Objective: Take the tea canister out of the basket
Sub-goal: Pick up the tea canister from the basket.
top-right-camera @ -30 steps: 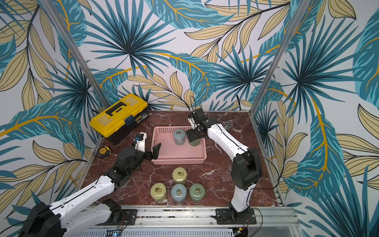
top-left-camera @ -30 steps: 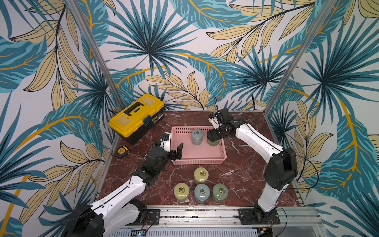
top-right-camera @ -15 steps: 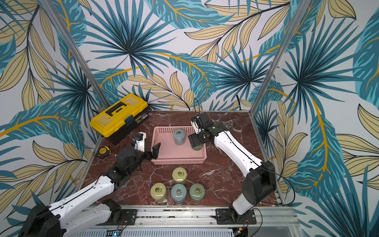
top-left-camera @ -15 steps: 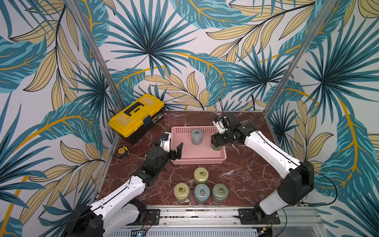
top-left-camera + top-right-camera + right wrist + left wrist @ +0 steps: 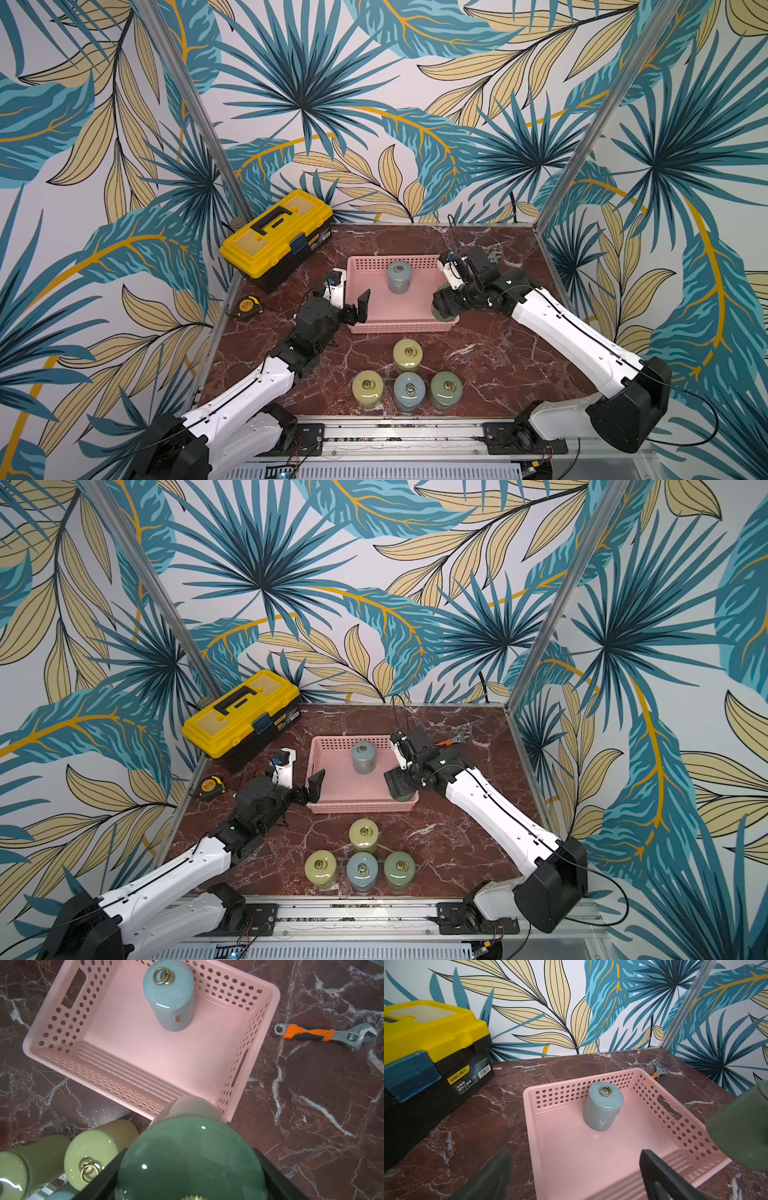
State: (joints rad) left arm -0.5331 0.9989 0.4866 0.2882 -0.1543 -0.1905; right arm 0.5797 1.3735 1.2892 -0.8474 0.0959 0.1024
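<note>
Yellow toolbox point(image 5: 276, 235), tape measure point(image 5: 248, 306) and orange-handled wrench point(image 5: 324, 1035) rest on the tabletop point(image 5: 478, 365).

You have one green tea canister point(image 5: 441, 318) held in the right gripper point(image 5: 444, 305), one grey-blue tea canister point(image 5: 399, 276) beyond it, and four more tea canisters point(image 5: 407, 354) point(image 5: 368, 387) point(image 5: 410, 390) point(image 5: 446, 388) standing in front of and left of it: six altogether. You also have one basket point(image 5: 399, 328), one toolbox point(image 5: 276, 232), one tape measure point(image 5: 248, 306), one wrench point(image 5: 324, 1035).

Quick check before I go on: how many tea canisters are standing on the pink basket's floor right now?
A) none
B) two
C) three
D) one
D: only the blue-grey tea canister stands inside the pink basket; the right end effector holds the green tea canister raised over the basket's corner.
</note>
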